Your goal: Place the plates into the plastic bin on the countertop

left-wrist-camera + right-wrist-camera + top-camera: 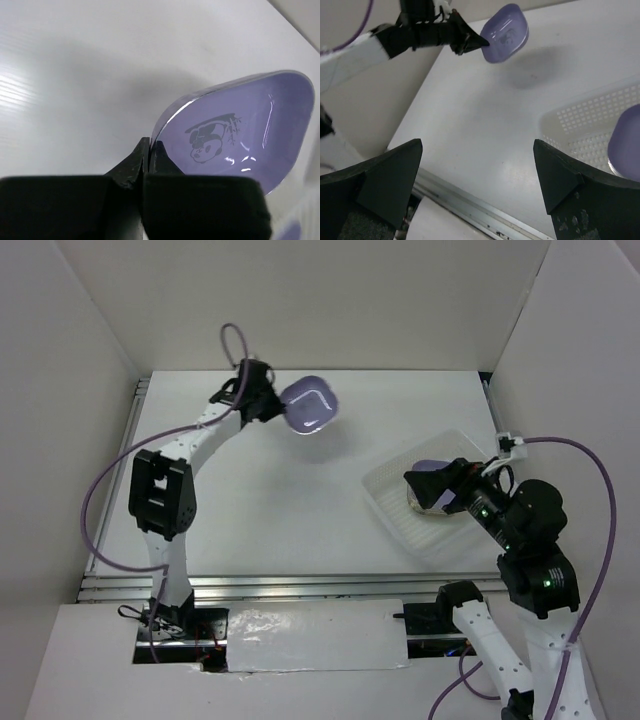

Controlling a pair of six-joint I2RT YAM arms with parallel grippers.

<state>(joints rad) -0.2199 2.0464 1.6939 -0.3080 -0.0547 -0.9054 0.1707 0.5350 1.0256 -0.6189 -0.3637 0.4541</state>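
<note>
A: State of the left end effector [268,406]?
B: Shut tight on the rim of a purple plate [311,406], a pinch at one corner only. The plate is up off the worktop [280,510], tilted, at the far side near the middle, well apart from the plastic bin [395,510].
A: Why an edge grip?
B: I judge the dish is shallow, so the thin rim is the only part the jaws can take.
A: And the right end effector [415,490]?
B: Fully open, holds nothing. It hangs over the bin, where a second purple plate [626,142] lies. Prob. drawing back from there so the arms don't cross.
A: Next?
B: Carry it across to approx. over the bin, then let go.
</note>
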